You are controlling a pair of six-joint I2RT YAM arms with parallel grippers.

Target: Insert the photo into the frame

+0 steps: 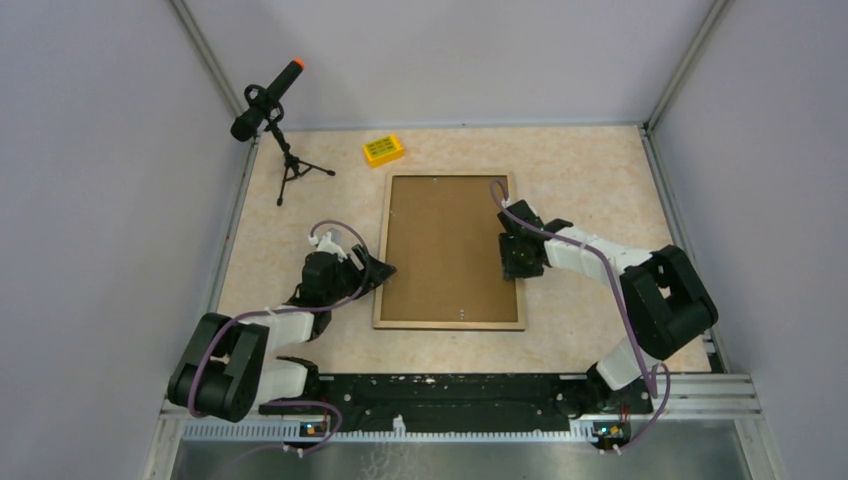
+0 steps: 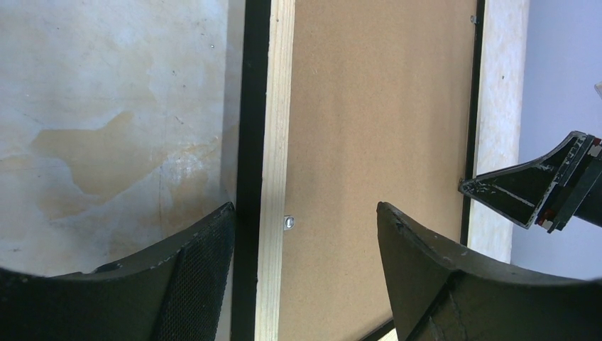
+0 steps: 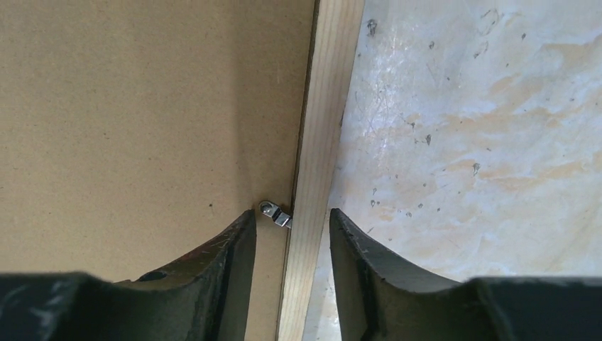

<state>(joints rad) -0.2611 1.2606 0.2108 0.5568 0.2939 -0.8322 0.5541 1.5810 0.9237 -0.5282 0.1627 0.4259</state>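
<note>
Brown hardboard covers the whole opening of the one frame (image 1: 450, 323), which lies flat and back face up in the middle of the marbled beige table (image 1: 600, 180), its long sides running away from the arm bases. That single backing sheet (image 1: 445, 245) sits inside the light wood rails, with a thin black outer edge showing around them. Two arms reach the frame, one from each side. The left gripper (image 1: 383, 270) is at the left long rail with its two fingers spread wide. In its wrist view one finger hangs over the bare table just outside the black edge and the other over the hardboard, so the rail runs between them. The right gripper (image 1: 520, 262) is at the right long rail, almost opposite. Its fingers are parted more narrowly, one over the hardboard and one over the table, with the rail in the gap. Whether any finger touches the wood cannot be told. Two metal tabs (image 2: 289, 222) show close up, one on each long rail. The left one juts from the rail's inner edge onto the backing. The right tab (image 3: 275, 213) does the same, just beside the right gripper's inner fingertip. Far from the arms stand one black telescope (image 1: 262, 100) with an orange tip on a small tripod (image 1: 292, 170), and one yellow box (image 1: 383, 150) near the frame's far left corner, apart from it.
</note>
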